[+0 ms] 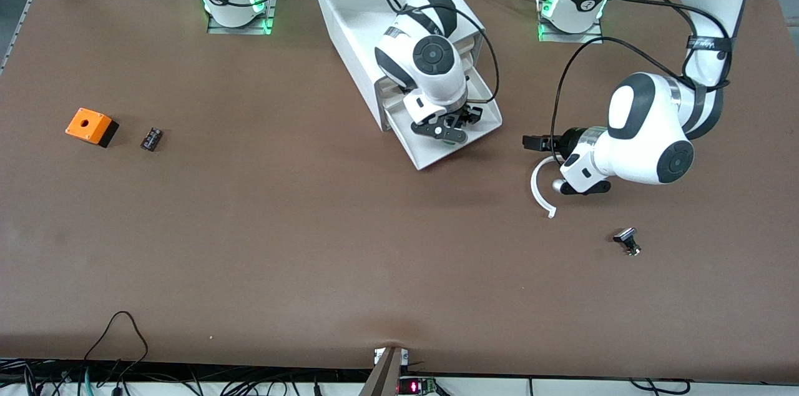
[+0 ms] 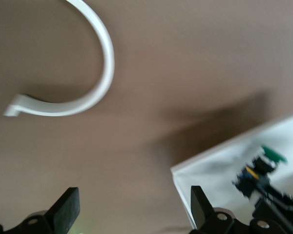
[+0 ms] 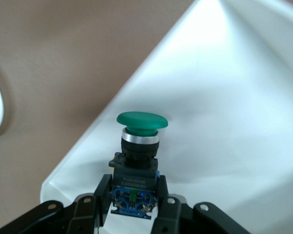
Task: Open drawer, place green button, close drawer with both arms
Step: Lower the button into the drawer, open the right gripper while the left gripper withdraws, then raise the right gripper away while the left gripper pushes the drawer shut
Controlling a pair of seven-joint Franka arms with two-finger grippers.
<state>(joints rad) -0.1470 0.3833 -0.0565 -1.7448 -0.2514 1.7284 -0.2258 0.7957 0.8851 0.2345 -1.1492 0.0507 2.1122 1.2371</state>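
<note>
The lowest drawer (image 1: 489,110) of the white cabinet (image 1: 356,40) is pulled open, and its white tray also shows in the right wrist view (image 3: 224,97). My right gripper (image 1: 450,128) is over the open tray. In the right wrist view it (image 3: 133,184) is shut on the black, blue-patched body of the green-capped button (image 3: 141,121), which it holds on its side just above the tray floor. My left gripper (image 1: 527,142) is open and empty, over the bare table beside the drawer toward the left arm's end. Its wrist view (image 2: 134,195) shows the drawer corner (image 2: 195,170) and the button (image 2: 272,155).
A white curved plastic strip (image 1: 538,187) lies on the table under the left wrist, and also shows in the left wrist view (image 2: 100,73). A black flat-capped silver-stemmed button (image 1: 627,240) lies nearer the front camera. An orange box (image 1: 90,126) and a small black part (image 1: 151,138) lie toward the right arm's end.
</note>
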